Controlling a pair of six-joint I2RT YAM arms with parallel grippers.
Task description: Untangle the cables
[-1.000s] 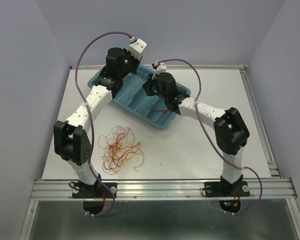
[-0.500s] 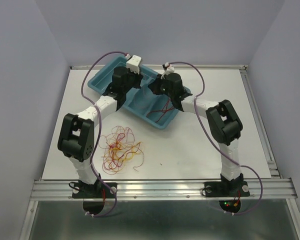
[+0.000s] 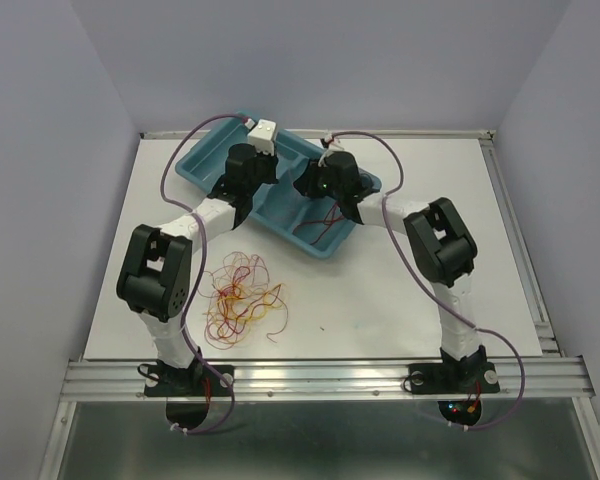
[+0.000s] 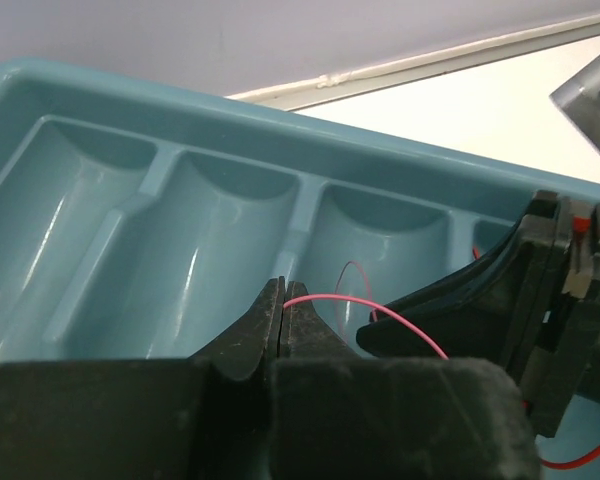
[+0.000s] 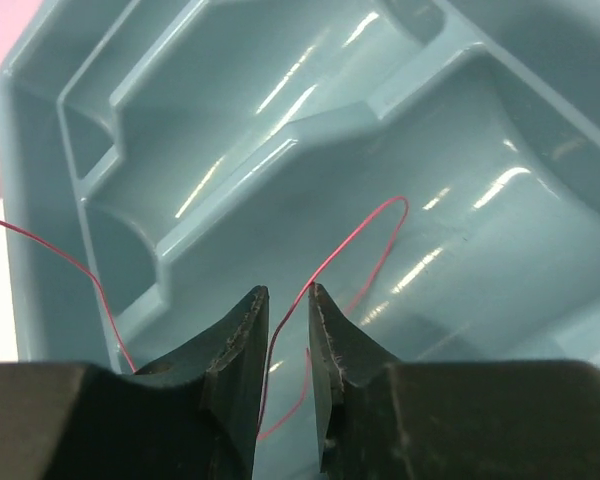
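Observation:
A tangle of thin red, yellow and orange cables (image 3: 240,300) lies on the white table, in front of the teal tray (image 3: 205,170). Both wrists are low over the tray. My left gripper (image 4: 283,297) is shut on one red cable (image 4: 400,322), which arcs right toward the black body of the right gripper (image 4: 480,300). My right gripper (image 5: 288,292) has its jaws a little apart. The red cable (image 5: 375,225) passes loosely between them and loops over the tray floor, where it also shows from above as a red cable (image 3: 325,222).
The tray has several long compartments (image 4: 210,250) and sits at an angle at the back of the table (image 3: 430,300). The purple arm cables (image 3: 180,160) arch over both arms. A metal rail (image 3: 320,375) runs along the near edge.
Both wrists have come down lower into the tray. The right gripper's jaws, shut before, have parted, and the red cable now lies loose between them. The left gripper stays shut.

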